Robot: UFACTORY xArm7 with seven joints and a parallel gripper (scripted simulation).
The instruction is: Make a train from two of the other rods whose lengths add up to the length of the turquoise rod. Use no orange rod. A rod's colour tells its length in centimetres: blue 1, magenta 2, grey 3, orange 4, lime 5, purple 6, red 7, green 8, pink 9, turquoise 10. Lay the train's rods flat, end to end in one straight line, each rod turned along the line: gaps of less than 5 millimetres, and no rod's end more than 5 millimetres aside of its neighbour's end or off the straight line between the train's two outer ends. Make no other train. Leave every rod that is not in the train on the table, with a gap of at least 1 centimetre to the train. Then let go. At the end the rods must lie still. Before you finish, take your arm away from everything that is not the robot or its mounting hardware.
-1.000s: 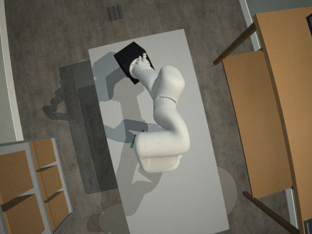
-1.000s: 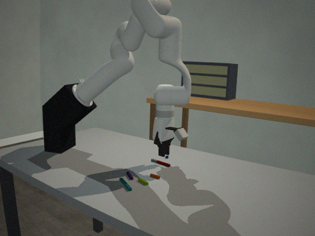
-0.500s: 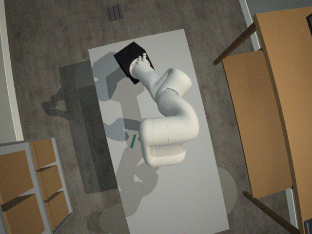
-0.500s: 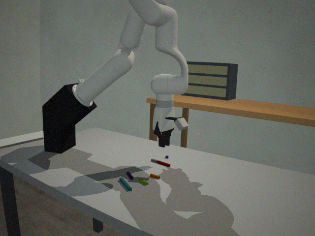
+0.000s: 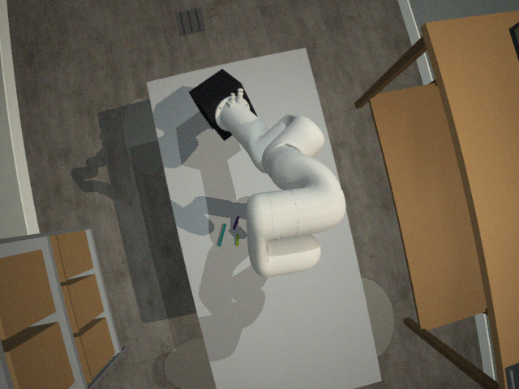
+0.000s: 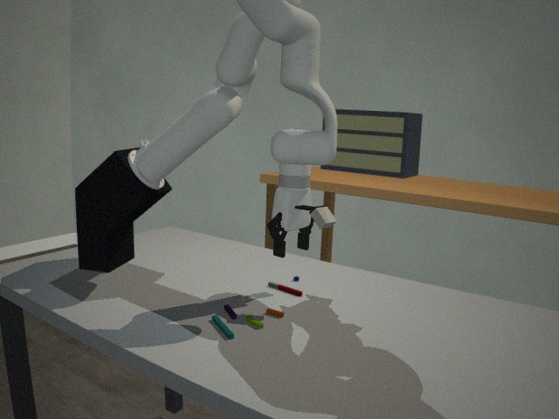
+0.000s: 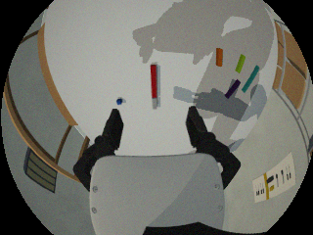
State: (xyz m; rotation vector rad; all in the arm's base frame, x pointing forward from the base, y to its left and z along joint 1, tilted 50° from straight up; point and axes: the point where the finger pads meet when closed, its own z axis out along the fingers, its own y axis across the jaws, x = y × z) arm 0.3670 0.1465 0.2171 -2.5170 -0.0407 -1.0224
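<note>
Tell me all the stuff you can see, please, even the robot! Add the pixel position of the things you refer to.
turquoise rod (image 5: 221,234) (image 6: 222,326) (image 7: 250,78): one, turquoise, on the table
purple rod (image 5: 236,223) (image 6: 230,312) (image 7: 233,89): one, purple, beside turquoise
lime rod (image 5: 238,240) (image 6: 254,321) (image 7: 241,64): one, lime, between turquoise and orange
orange rod (image 6: 274,312) (image 7: 219,57): one, orange, near lime
red rod (image 6: 289,290) (image 7: 154,81): one, red, in line with grey
grey rod (image 6: 273,285) (image 7: 155,103): one, grey, at red's end
blue rod (image 6: 296,278) (image 7: 119,101): one, blue, near grey
table (image 5: 318,335) (image 6: 473,325) (image 7: 73,64): one, pale grey, under the rods
workbench (image 5: 473,104) (image 6: 451,191): one, brown, beside the table
drawer unit (image 6: 411,144) (image 7: 41,169): one, dark with olive fronts, on the workbench
arm (image 5: 293,213) (image 6: 189,135): one, white, over the table
gripper (image 6: 291,250) (image 7: 154,116): one, white and black, open above the table

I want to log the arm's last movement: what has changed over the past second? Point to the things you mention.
The jaws (image 6: 291,249) have risen away from the table (image 6: 429,333) (image 5: 310,327) (image 7: 93,54) and spread from nearly together to wide apart. Nothing was visibly picked up or released. The rods stayed put, including the joined red (image 6: 289,290) (image 7: 154,82) and grey (image 6: 272,285) (image 7: 155,103) ones.
</note>
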